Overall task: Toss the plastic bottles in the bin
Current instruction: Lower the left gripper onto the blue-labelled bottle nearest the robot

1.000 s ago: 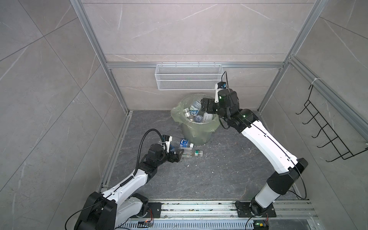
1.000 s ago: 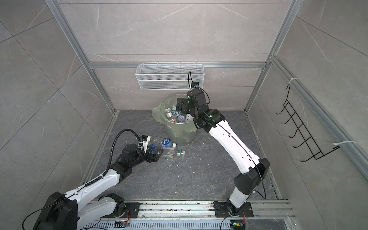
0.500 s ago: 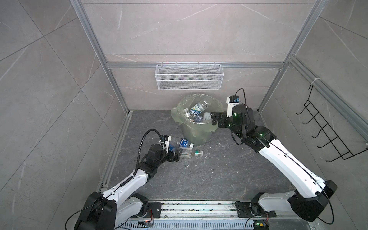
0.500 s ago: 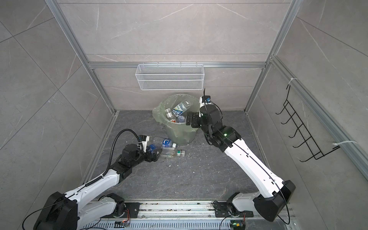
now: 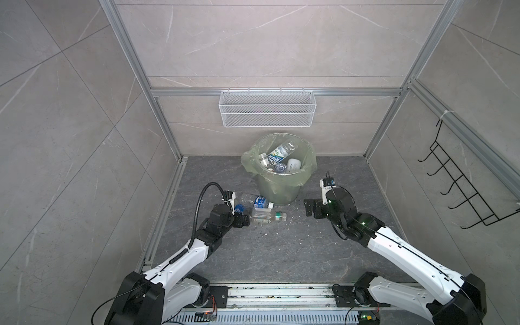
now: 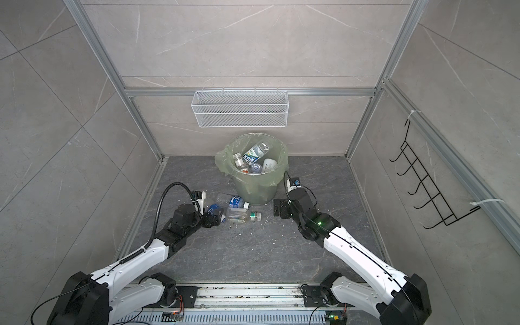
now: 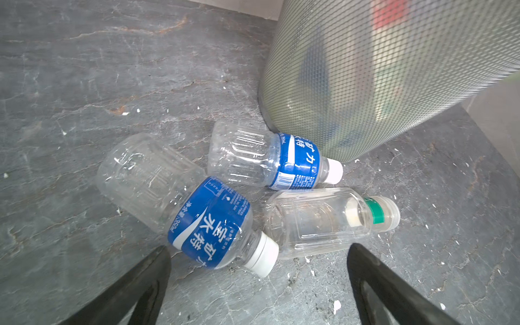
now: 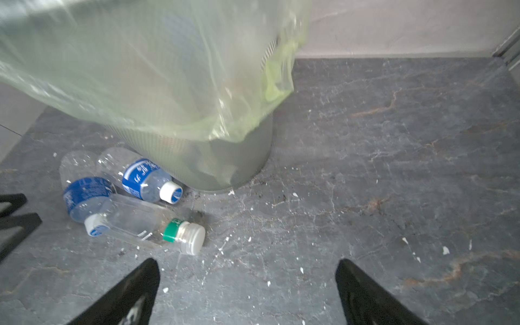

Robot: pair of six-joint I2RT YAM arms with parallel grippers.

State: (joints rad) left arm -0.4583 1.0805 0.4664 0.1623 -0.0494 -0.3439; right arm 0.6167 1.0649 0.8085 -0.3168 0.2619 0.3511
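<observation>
**Right arm down from the bin; three bottles left on the floor**

Change: a second ago the right gripper was over the mouth of the round grey wire-mesh bin with its translucent green bag. It is now moving above bare floor, near-right of the bin, jaws wide apart and empty. The left gripper has kept its station near-left of the bin, jaws also apart and gripping nothing. In the left wrist view a white bottle cap lies between its fingertips with no contact seen. The floor bottles have not shifted.

Obscured: in both top views the left gripper covers part of the clear plastic bottle with a blue label nearest it. Below the top layer the bin's contents cannot be made out. Through its wall only blurred colour patches show.

Count: three bottles lie on their sides in a close cluster at the bin's near-left foot. They are the one named, a second blue-labelled clear bottle against the bin wall, and a clear bottle with a green neck band. In the bin at least four show, among them a large clear bottle with a blue and white label and an opaque white bottle. There is one white wire mesh basket on the far wall and one black wire hook rack on the right wall.
</observation>
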